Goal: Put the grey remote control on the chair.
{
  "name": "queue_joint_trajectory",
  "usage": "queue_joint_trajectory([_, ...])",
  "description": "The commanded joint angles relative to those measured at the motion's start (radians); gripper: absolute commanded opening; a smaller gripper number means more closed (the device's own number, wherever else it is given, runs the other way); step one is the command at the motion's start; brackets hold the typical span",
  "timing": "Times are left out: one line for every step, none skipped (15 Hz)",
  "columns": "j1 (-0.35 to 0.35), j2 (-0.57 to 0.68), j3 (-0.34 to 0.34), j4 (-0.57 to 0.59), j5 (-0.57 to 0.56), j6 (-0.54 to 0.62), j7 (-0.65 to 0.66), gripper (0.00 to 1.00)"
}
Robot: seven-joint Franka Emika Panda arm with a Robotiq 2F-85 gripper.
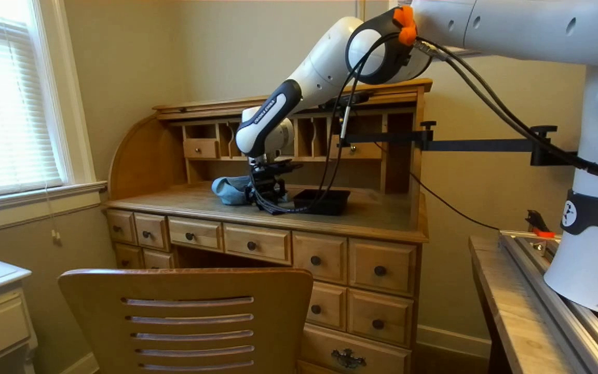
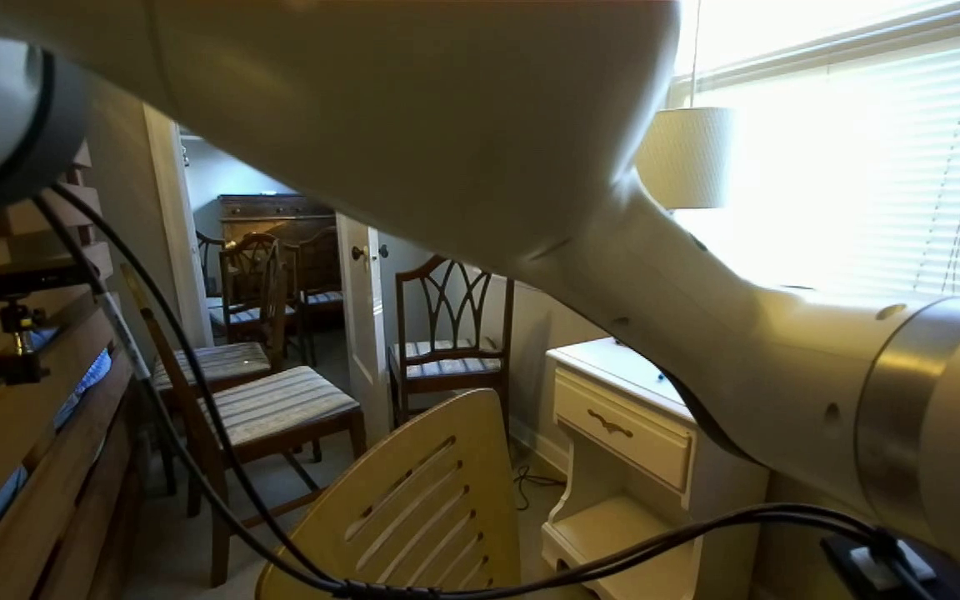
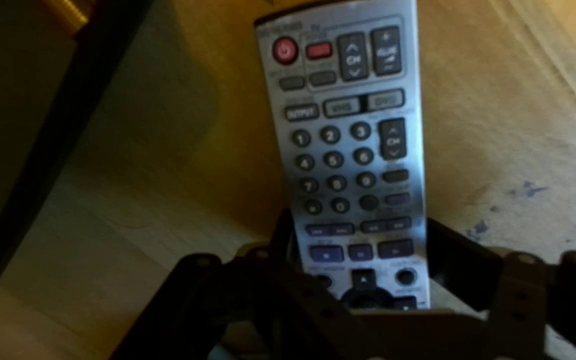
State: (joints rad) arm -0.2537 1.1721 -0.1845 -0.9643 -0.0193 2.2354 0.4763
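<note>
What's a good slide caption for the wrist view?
Gripper clasping the grey remote control, its numbered buttons showing, wooden desktop beneath.

There is one gripper [image 3: 363, 245] with two fingers [image 3: 460, 267], one grey remote control [image 3: 348, 165] bearing ten digit keys [image 3: 336, 183] and two red buttons [image 3: 285, 50], one light-brown wooden chair [image 1: 190, 326] with at least five slots [image 1: 190, 318] in its back, one roll-top desk [image 1: 278, 224], one black tray [image 1: 335, 203], one light-blue cloth [image 1: 229, 190], one lampshade [image 2: 688, 158], one white nightstand [image 2: 647, 442] and at least five striped-seat chairs [image 2: 280, 402], some partly hidden
</note>
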Motion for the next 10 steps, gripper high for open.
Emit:
queue_joint_trajectory([0.016,0.007,0.009,0.023,-0.005,0.022,-0.014,0.36])
queue_joint_trajectory([0.030,0.006,0.013,0.031,-0.014,0.030,-0.030,0.36])
queue_joint_trajectory([0.043,0.004,0.018,0.038,-0.019,0.039,-0.046,0.36])
queue_joint_trajectory([0.064,0.003,0.017,0.048,-0.029,0.044,-0.060,0.36])
queue_joint_trajectory([0.083,0.004,0.022,0.062,-0.036,0.053,-0.084,0.36])
queue_joint_trajectory([0.098,0.006,0.027,0.077,-0.038,0.057,-0.104,0.36])
queue_joint_trajectory([0.113,0.010,0.031,0.092,-0.038,0.059,-0.120,0.36])
queue_joint_trajectory([0.125,0.013,0.036,0.107,-0.035,0.057,-0.138,0.36])
queue_joint_trajectory([0.135,0.015,0.039,0.117,-0.031,0.054,-0.154,0.36])
queue_joint_trajectory([0.146,0.023,0.038,0.135,-0.021,0.050,-0.178,0.36])
